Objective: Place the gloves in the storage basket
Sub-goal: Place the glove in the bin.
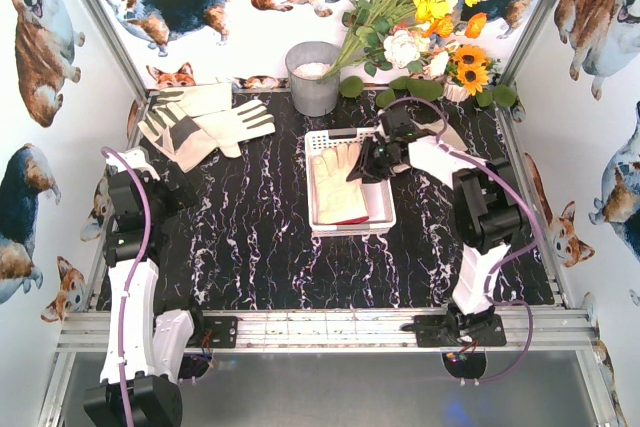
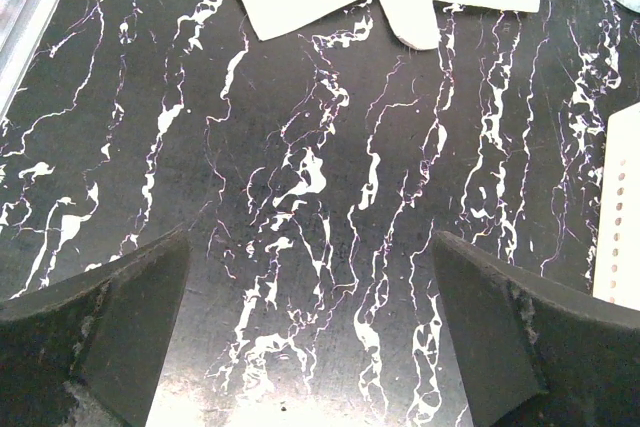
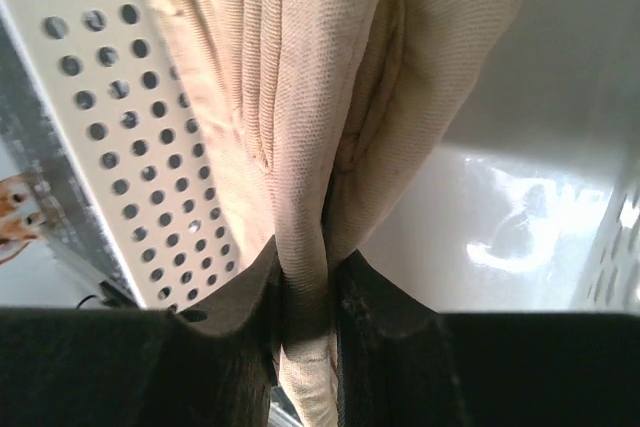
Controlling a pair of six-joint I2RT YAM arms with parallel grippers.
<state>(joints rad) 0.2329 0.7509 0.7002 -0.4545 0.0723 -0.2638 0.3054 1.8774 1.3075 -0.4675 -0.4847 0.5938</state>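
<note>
Glove [image 1: 338, 187] lies in storage basket [image 1: 350, 230], one end pinched tight by right gripper [image 3: 305, 292]; left gripper [image 2: 310, 337] spread wide above table [image 2: 300, 147]; other gloves [image 1: 205, 122] far-left.

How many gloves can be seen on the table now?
5 visible: one glove lies in the storage basket, pinched by the right gripper; one lies partly under the right arm; three gloves overlap at the far left. More may be hidden beneath them.

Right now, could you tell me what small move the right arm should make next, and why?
Probably open the right gripper: its jaws are pinched shut on a glove that already lies inside the storage basket, so letting go would finish this one. Other gloves lie outside it, far left.
</note>
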